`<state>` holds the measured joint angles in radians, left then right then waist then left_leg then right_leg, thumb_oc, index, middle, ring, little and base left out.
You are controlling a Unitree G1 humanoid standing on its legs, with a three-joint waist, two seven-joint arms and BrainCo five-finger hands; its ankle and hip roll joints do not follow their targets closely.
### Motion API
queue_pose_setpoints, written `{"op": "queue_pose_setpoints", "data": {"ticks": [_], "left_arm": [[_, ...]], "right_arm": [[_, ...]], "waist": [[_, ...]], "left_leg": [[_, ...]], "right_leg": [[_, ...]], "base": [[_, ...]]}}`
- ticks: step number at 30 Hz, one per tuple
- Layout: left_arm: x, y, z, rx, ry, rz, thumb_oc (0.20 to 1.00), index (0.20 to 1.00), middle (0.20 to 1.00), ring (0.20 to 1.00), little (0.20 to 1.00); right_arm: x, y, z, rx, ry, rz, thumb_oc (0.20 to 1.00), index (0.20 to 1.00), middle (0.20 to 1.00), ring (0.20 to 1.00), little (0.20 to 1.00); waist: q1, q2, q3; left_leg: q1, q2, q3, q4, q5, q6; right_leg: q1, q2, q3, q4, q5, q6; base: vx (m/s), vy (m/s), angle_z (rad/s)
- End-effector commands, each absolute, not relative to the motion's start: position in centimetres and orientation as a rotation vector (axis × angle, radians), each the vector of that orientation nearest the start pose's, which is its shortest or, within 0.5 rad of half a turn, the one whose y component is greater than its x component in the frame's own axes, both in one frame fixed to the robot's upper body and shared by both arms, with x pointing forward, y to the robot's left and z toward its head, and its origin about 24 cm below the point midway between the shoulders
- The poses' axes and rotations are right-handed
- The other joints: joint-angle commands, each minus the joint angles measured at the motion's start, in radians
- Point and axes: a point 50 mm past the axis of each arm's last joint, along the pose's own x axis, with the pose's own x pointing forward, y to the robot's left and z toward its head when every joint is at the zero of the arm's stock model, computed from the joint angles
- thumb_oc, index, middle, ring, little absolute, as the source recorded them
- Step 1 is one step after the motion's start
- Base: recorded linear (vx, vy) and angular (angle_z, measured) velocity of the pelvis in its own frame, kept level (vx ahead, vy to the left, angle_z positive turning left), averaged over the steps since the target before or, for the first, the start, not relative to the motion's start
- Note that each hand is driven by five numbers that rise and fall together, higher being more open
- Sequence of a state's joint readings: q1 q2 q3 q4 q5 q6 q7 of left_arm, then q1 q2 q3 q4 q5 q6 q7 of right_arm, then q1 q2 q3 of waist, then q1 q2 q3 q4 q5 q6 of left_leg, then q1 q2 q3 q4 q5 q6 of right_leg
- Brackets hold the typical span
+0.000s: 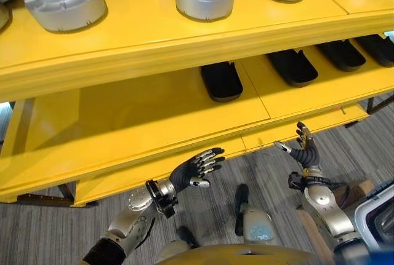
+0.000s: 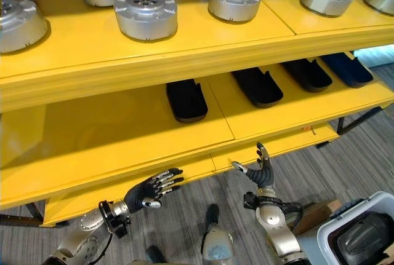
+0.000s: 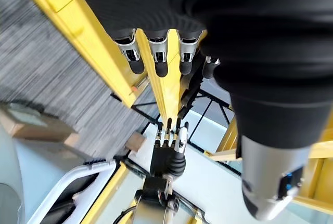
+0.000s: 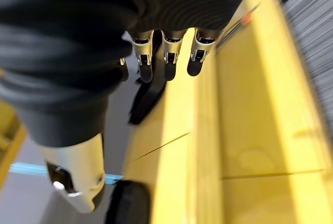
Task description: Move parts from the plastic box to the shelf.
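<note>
Both my hands are empty and hang in front of the shelf's lower board, just off its front edge. My left hand has its fingers straight and loosely spread, pointing along that edge; my right hand stands palm inward with fingers straight and thumb held apart, nothing between them. My wrist views agree: straight fingers, no part inside.

The black parts already placed lie in a row toward the back of the lower board, from its middle out to its right end, each well apart from the next. The left half of that board is bare. On the upper board stand round silver discs, which I leave alone.

The box sits on the floor at my lower right, beside my right arm, with one dark part visible inside it. That is the thing I must fetch.

I judge I am between cycles: nothing carried, shelf partly filled, at least one part left in the box. The next move calls for turning my right hand down and back toward the box, lowering the open fingers over the part and closing around its body before lifting clear of the rim. Then I should carry it to the bare stretch of the lower board, left of the nearest black part, clearing the front lip of the upper board on the way in. How many more parts the box holds I cannot tell.
</note>
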<state>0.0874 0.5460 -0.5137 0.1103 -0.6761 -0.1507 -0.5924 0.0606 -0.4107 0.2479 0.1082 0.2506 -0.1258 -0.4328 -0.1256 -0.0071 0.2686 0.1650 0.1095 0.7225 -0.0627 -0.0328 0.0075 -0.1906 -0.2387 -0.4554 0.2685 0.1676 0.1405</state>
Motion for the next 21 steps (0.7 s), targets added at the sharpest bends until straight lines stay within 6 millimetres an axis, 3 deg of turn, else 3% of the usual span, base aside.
{"op": "queue_pose_setpoints", "data": {"ticks": [1, 3, 6, 7, 8, 10, 12, 20, 21], "left_arm": [[19.6, 13.8, 1.0, -0.25, 0.141, -0.936, 1.0, 1.0, 1.0, 1.0, 1.0], [19.6, 14.1, 0.7, -0.277, 0.144, -0.917, 1.0, 1.0, 1.0, 1.0, 1.0], [19.3, 14.5, 0.4, -0.306, 0.158, -0.886, 1.0, 1.0, 1.0, 1.0, 1.0], [19.2, 14.7, 0.3, -0.32, 0.16, -0.862, 1.0, 1.0, 1.0, 1.0, 1.0], [19.2, 15.1, 0.3, -0.327, 0.16, -0.826, 1.0, 1.0, 1.0, 1.0, 1.0], [19.1, 15.4, 0.1, -0.343, 0.148, -0.766, 1.0, 1.0, 1.0, 1.0, 1.0], [19.4, 15.8, 0.1, -0.348, 0.127, -0.714, 1.0, 1.0, 1.0, 1.0, 1.0], [19.5, 17.1, 0.1, -0.442, 0.07, -0.591, 1.0, 1.0, 1.0, 1.0, 1.0], [19.8, 17.6, 0.2, -0.494, 0.047, -0.516, 1.0, 1.0, 1.0, 1.0, 1.0]], "right_arm": [[24.7, -20.9, 4.9, -0.167, -0.098, -0.231, 1.0, 1.0, 1.0, 1.0, 1.0], [25.1, -21.1, 5.3, -0.173, -0.118, -0.216, 1.0, 1.0, 1.0, 1.0, 1.0], [25.6, -20.8, 5.7, -0.187, -0.128, -0.19, 1.0, 1.0, 1.0, 1.0, 1.0], [25.9, -20.5, 6.2, -0.205, -0.146, -0.177, 1.0, 1.0, 1.0, 1.0, 1.0], [26.1, -20.2, 6.9, -0.241, -0.178, -0.151, 1.0, 1.0, 1.0, 1.0, 1.0], [26.2, -19.8, 7.9, -0.297, -0.216, -0.122, 1.0, 1.0, 1.0, 1.0, 1.0], [26.2, -20.0, 8.3, -0.333, -0.228, -0.138, 1.0, 1.0, 1.0, 1.0, 1.0], [25.0, -23.5, 6.8, -0.375, -0.17, -0.367, 1.0, 1.0, 1.0, 1.0, 1.0], [24.3, -25.1, 6.0, -0.386, -0.13, -0.459, 1.0, 1.0, 1.0, 1.0, 1.0]], "waist": [[-0.015, 0.017, 0.025], [-0.003, 0.016, 0.014], [0.016, 0.007, -0.009], [0.025, 0.001, -0.022], [0.044, -0.012, -0.029], [0.064, -0.026, -0.026], [0.058, -0.032, -0.02], [0.019, -0.046, -0.002], [0.003, -0.05, -0.002]], "left_leg": [[-0.067, 0.005, -0.109, 0.039, 0.041, 0.025], [-0.101, 0.011, -0.09, 0.071, 0.028, 0.04], [-0.13, 0.011, -0.064, 0.097, 0.016, 0.058], [-0.148, 0.022, -0.044, 0.111, 0.024, 0.056], [-0.179, 0.065, -0.007, 0.158, 0.043, 0.029], [-0.208, 0.136, 0.023, 0.205, 0.078, -0.017], [-0.208, 0.172, 0.031, 0.207, 0.106, -0.049], [-0.186, 0.188, 0.025, 0.181, 0.139, -0.093], [-0.175, 0.2, 0.029, 0.176, 0.154, -0.105]], "right_leg": [[0.103, -0.032, 0.125, 0.109, -0.128, 0.034], [0.124, -0.038, 0.128, 0.175, -0.171, 0.012], [0.179, -0.031, 0.12, 0.185, -0.215, 0.006], [0.228, -0.006, 0.104, 0.137, -0.266, -0.003], [0.308, 0.028, 0.053, 0.019, -0.312, -0.023], [0.361, 0.043, 0.008, -0.107, -0.28, -0.026], [0.356, 0.055, 0.005, -0.162, -0.245, -0.023], [0.296, 0.102, 0.029, -0.216, -0.19, -0.043], [0.282, 0.118, 0.032, -0.219, -0.189, -0.056]], "base": [[-0.18, 0.086, -0.16], [-0.1, -0.021, -0.09], [-0.04, -0.11, -1.18], [-0.05, -0.374, -1.37], [-0.06, -0.466, -0.85], [-0.09, -0.496, -2.19], [-0.11, -0.434, -1.79], [-0.08, -0.362, -0.42], [-0.08, -0.519, -0.29]]}}
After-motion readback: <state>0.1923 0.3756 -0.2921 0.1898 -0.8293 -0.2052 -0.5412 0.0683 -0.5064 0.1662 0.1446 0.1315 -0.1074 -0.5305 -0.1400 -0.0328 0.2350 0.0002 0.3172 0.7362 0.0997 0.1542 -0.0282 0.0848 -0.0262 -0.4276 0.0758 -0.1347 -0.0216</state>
